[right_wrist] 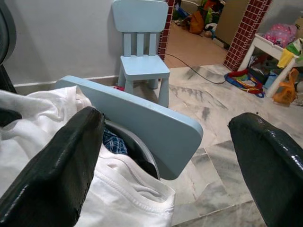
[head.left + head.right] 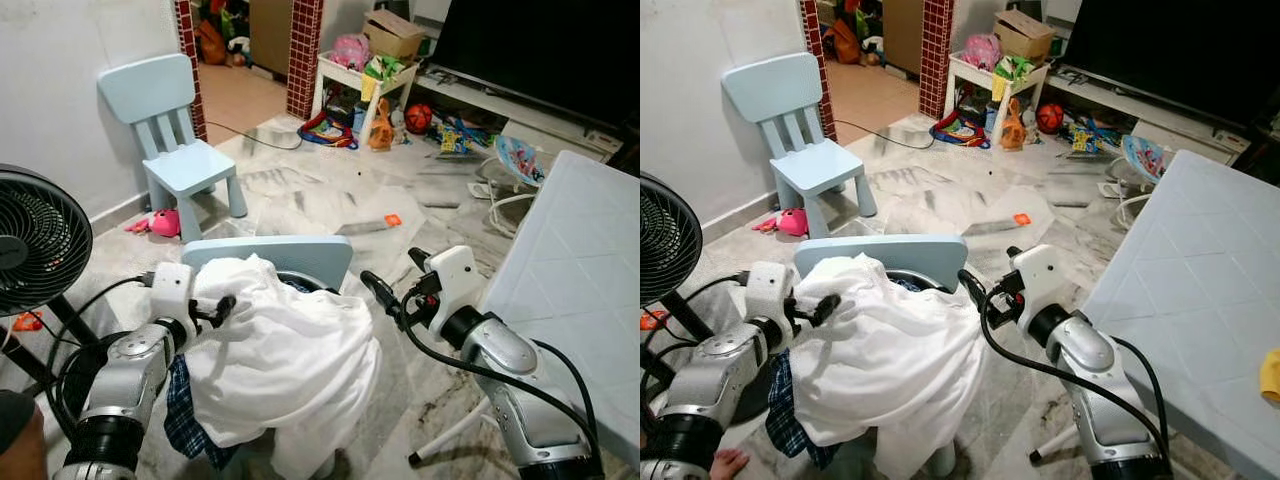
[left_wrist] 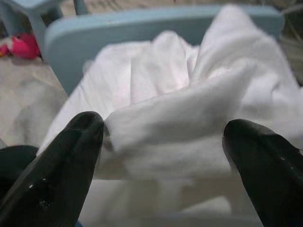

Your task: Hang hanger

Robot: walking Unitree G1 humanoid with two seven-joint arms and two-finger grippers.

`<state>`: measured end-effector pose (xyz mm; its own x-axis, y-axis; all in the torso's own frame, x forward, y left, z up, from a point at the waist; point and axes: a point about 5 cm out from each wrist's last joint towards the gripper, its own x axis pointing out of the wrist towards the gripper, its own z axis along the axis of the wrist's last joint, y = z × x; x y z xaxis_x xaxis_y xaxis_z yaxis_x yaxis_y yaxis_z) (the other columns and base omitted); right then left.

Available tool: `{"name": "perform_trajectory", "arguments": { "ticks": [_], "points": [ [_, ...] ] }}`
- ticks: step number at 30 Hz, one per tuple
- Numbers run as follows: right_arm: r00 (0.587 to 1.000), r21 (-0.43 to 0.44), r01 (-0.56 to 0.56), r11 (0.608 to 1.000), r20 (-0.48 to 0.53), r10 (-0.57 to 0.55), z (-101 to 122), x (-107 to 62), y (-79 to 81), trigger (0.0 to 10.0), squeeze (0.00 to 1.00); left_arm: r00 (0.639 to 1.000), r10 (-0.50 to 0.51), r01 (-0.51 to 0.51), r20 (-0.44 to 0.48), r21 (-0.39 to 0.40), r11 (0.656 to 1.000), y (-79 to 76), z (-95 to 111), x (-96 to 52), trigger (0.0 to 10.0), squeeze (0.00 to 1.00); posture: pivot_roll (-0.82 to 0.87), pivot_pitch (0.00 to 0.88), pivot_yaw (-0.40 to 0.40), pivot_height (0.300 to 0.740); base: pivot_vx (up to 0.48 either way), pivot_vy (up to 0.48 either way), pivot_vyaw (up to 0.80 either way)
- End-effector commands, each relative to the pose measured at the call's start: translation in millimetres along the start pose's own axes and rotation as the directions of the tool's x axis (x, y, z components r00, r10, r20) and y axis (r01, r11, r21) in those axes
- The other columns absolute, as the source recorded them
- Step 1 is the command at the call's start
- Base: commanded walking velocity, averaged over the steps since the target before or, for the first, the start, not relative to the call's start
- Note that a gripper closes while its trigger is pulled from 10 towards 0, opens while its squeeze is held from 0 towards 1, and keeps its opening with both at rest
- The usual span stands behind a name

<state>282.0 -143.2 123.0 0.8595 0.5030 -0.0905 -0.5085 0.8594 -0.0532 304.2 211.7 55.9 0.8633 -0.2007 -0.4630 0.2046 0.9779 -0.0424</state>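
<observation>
- Left wrist view: my left gripper (image 3: 163, 142) is reaching forward, fingers spread around a fold of the white shirt (image 2: 280, 350) heaped on the near blue chair (image 2: 300, 255).
- My right gripper (image 2: 392, 280) is hovering beside the shirt, fingers wide apart, holding nothing.

The left gripper (image 2: 222, 308) sits at the left edge of the heaped garment (image 2: 285, 350), its fingers (image 3: 57, 161) spread either side of a fold of the cloth. The right gripper (image 2: 392, 283) hangs just off the garment's right edge, fingers apart, not touching it. The garment lies over a near chair (image 2: 275, 257), whose back stands just beyond both grippers; a checked cloth (image 2: 190, 415) hangs below the left gripper. Left of the left gripper stands a fan (image 2: 30, 245). Further out, beyond the left gripper, a second chair (image 2: 170, 130) stands by the wall. Right of the right gripper lies a table (image 2: 575, 280). Far ahead, a toy shelf (image 2: 365, 80) stands.
</observation>
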Motion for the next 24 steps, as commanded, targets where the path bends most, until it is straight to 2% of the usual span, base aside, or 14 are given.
{"name": "perform_trajectory", "arguments": {
  "ticks": [1, 5, 12, 20, 24],
  "points": [
    [1.0, -0.015, 0.009, 1.0, 0.01, -0.009, 4.9, -0.9, -0.1, 10.0, 0.0, 1.0, -0.017, 0.017, -0.006, 0.031, 0.999, 1.0, 2.5, 3.2, 0.0, 0.0, -0.06, 0.038, -0.101, 0.74, 0.0, 0.0, 0.0],
    [1.0, -0.01, 0.019, 1.0, 0.014, -0.019, 4.7, 0.5, 1.7, 10.0, 0.0, 0.999, -0.025, 0.027, -0.041, 0.057, 0.998, 5.6, -2.1, 4.5, 0.0, 0.0, -0.05, 0.032, -0.09, 0.74, 0.0, 0.0, 0.0],
    [0.999, -0.003, 0.031, 1.0, 0.021, -0.03, 3.1, 3.6, 3.0, 10.0, 0.0, 0.997, -0.066, 0.069, -0.038, 0.083, 0.994, 0.9, -2.2, 4.0, 0.0, 0.0, -0.04, 0.02, -0.078, 0.74, 0.0, 0.0, 0.0],
    [0.999, 0.008, 0.032, 0.999, 0.03, -0.032, 2.8, 10.3, 5.5, 10.0, 0.0, 0.989, -0.149, 0.15, -0.014, 0.103, 0.983, -13.8, 1.0, 2.4, 0.0, 0.0, -0.02, 0.009, -0.076, 0.74, 0.0, 0.0, 0.0],
    [0.999, 0.01, 0.031, 0.999, 0.032, -0.031, 2.2, 12.7, 5.3, 10.0, 0.0, 0.979, -0.202, 0.204, -0.031, 0.102, 0.974, -25.2, -4.2, -0.8, 0.0, 0.0, 0.0, 0.003, -0.075, 0.74, 0.0, 0.0, 0.0]
  ]
}}
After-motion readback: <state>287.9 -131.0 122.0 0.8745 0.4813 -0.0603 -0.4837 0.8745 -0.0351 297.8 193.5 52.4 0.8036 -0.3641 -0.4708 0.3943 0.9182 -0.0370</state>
